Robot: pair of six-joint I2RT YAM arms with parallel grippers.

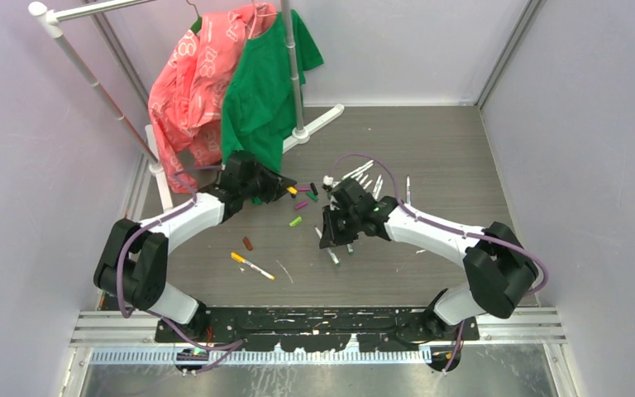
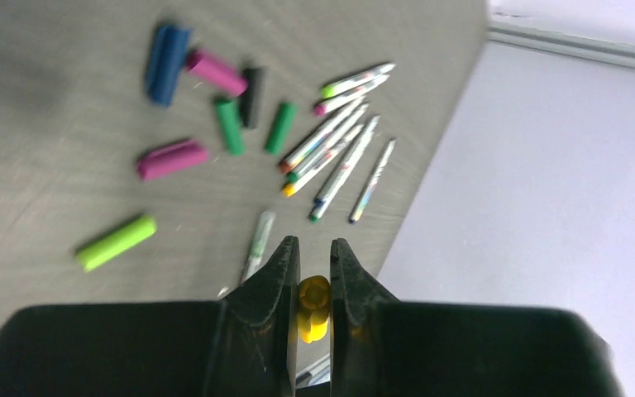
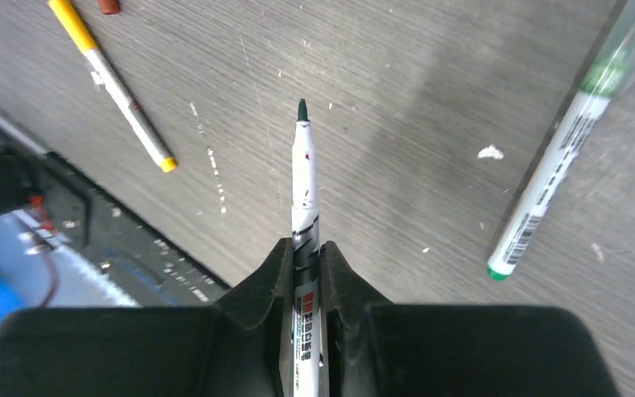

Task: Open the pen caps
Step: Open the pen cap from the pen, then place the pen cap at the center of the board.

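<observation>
We take the fan of slim white uncapped pens (image 2: 339, 141) at the middle of the grey wood-grain counter (image 1: 463, 149) as our marker. The left claw (image 2: 314, 248) hangs to the left of that fan. Its jaws are narrowed onto a short yellow plastic cap (image 2: 312, 308), which is pinched between the pads and clear of the counter. We judge it is held above the scatter so it can be let go among the other caps. Just left of the fan lie a dark blue cap (image 2: 165, 51), two magenta caps (image 2: 171, 157), a black cap (image 2: 252, 95), two green caps (image 2: 230, 124) and a lime-green cap (image 2: 116, 241), all apart from any barrel.

The right claw (image 3: 306, 246) sits on the near side of the fan, toward the arm bases. Its jaws are drawn in tight around the barrel of a white marker pen with a bare dark green tip (image 3: 303, 165). The tip points away from the claw and down toward the counter. Gripping the barrel leaves that end free, which suits pulling a cap off. A second white pen with a green band (image 3: 562, 141) lies just beside it.

Farther from the fan, to the near left, lies a white pen with a thick yellow cap (image 3: 112, 83) on one end, and by it a small brown cap (image 3: 107, 7). That pen looks capped to us, so we reckon the task is nearly, not wholly, done.
</observation>
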